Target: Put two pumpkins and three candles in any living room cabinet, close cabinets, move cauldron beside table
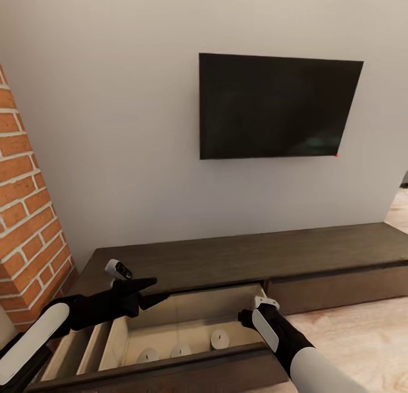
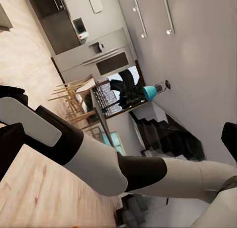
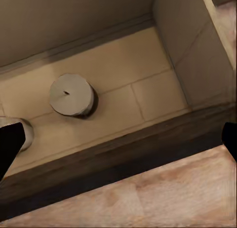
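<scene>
The cabinet (image 1: 317,251), a long low dark-brown wood unit, runs along the grey wall under a wall-mounted television (image 1: 277,105). Its left drawer (image 1: 187,319) is pulled out toward the robot, showing pale wood insides; the right drawer front sits flush and shut. Three pale round candles stand in a row along the near side of the open drawer's floor: the left candle (image 1: 148,356), the middle candle (image 1: 181,351) and the right candle (image 1: 220,339), each apart from its neighbour. In the right wrist view one candle (image 3: 72,94) stands upright with a small wick at its centre, and a second candle (image 3: 25,132) is partly hidden behind a dark fingertip.

The left gripper (image 1: 148,291) hangs over the drawer's far left corner, its dark fingers spread and holding nothing. The right gripper (image 1: 247,318) hovers over the drawer's right near end, beside the right candle; its fingertips sit at opposite edges of the right wrist view, released and empty. A brick wall (image 1: 25,211) stands at the far left, and pale wood floor (image 1: 362,336) lies to the right.
</scene>
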